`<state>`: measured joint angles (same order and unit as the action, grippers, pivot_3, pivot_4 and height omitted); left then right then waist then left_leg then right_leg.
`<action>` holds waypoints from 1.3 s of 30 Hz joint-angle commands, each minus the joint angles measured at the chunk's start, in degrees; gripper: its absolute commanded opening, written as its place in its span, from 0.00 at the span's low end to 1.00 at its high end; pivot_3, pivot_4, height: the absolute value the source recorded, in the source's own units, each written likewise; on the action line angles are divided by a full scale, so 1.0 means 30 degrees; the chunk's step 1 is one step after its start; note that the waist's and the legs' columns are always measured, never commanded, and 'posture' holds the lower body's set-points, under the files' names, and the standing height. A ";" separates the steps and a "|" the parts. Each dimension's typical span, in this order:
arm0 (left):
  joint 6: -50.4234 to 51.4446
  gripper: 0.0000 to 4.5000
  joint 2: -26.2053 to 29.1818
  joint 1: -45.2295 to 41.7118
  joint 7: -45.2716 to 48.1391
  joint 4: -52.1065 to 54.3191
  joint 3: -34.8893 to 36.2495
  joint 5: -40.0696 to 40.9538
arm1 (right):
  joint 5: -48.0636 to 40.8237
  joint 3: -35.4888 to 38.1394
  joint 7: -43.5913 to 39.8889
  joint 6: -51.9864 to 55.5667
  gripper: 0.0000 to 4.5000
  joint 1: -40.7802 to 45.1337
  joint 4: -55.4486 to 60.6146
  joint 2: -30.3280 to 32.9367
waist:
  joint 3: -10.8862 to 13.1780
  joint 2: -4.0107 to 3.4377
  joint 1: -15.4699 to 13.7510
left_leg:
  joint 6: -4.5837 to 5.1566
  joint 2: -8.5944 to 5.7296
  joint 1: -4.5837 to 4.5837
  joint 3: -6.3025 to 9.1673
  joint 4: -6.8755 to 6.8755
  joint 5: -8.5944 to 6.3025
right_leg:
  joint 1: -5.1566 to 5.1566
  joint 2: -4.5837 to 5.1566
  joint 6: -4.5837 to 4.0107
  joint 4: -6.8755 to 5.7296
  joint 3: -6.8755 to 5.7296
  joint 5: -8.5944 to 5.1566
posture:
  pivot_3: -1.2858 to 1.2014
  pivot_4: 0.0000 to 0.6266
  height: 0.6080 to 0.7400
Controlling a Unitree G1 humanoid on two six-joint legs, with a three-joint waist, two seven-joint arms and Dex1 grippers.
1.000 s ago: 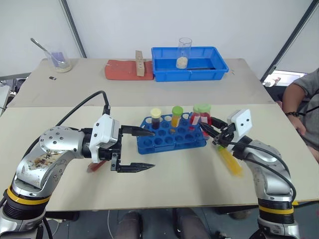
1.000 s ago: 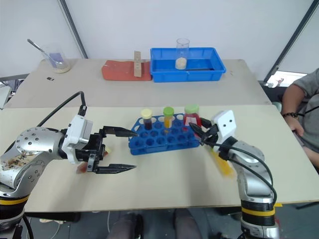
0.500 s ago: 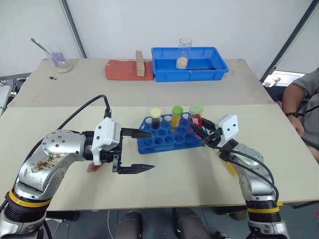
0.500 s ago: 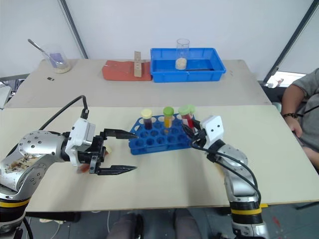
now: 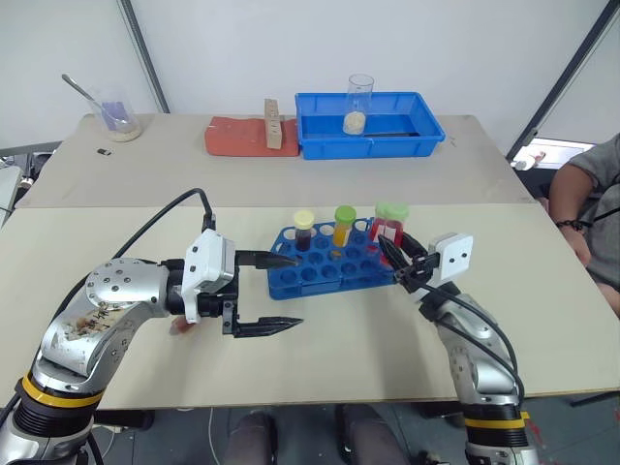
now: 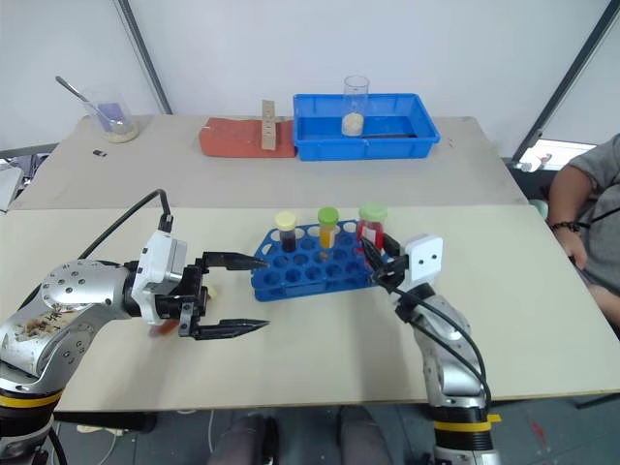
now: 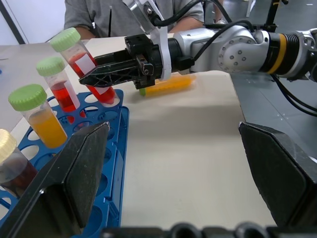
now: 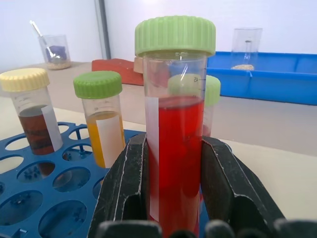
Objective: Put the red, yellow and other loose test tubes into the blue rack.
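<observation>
- While its two black fingers stand spread wide but not fully, the left pincer (image 5: pixel 281 291) hangs released over the beige tabletop (image 5: pixel 320 368), grasping nothing; its upper fingertip reaches to the left edge of the small bright blue plastic rack with round holes (image 5: pixel 334 271), and whether the two touch cannot be told.
- Partly hidden behind that arm, a red tube (image 5: pixel 182 326) lies on the tabletop.
- Standing in the rack's back row, from left to right, are a yellow-capped tube of dark brown liquid (image 5: pixel 303 231), a green-capped tube of orange liquid (image 5: pixel 343 226) and a green-capped tube of red liquid (image 7: pixel 59 82).
- At the rack's right end the right pincer (image 8: pixel 173 193) is clenched on another green-capped tube of red liquid (image 8: pixel 176 124), one black finger on each side of the tube's lower half.
- Seen from the left wrist, this held tube leans, its cap towards the rack and its lower part over the rack's right-hand holes; whether its tip is inside a hole cannot be told.
- Past the right pincer a yellow tube with a green cap (image 7: pixel 167 85) lies flat on the tabletop, apart from the rack.
</observation>
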<state>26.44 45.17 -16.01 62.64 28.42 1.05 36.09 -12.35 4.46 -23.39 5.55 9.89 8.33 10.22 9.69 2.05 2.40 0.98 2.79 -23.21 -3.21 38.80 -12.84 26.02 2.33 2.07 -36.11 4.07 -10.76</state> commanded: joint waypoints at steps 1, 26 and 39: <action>0.0206 1.00 -0.0201 -0.0183 -0.0583 0.0508 0.0323 0.0354 | 0.0280 -0.0079 0.0478 -0.0644 0.23 -0.0165 -0.0280 -0.0120 | 0.0000 0.0000 0.0014 | 0.0000 0.0001 0.0000 -0.0001 0.0000 0.0000 | 0.0000 0.0000 -0.0001 0.0000 0.0000 0.0000 | 0.52 0.24 1.00; 0.0062 1.00 0.0211 0.0038 -0.0546 0.0373 0.0423 -0.0135 | -0.1054 0.0274 -0.2068 0.0853 0.99 -0.3168 0.2836 0.4183 | 0.0000 0.0001 -0.0037 | 0.0001 0.0000 -0.0009 0.0001 -0.0006 -0.0001 | 0.0003 0.0001 -0.0023 0.0010 0.0000 -0.0019 | 0.52 0.24 1.00; -0.1208 1.00 0.1762 0.1541 0.0933 0.1204 0.0410 -0.0887 | -0.5632 0.4753 -0.5847 0.8280 0.99 -0.6565 0.9449 1.2019 | 0.0000 0.0007 -0.0051 | -0.0001 0.0003 0.0014 -0.0008 -0.0007 -0.0002 | 0.0000 0.0002 -0.0120 0.0005 0.0006 -0.0085 | 0.52 0.24 1.00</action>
<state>24.88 49.86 -11.25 64.43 29.93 2.19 33.99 -26.37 15.94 -40.02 26.87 -10.39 33.64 44.79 9.69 2.08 2.25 0.97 2.80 -23.18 -3.23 38.78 -12.85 26.02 2.33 1.71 -36.08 4.08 -11.02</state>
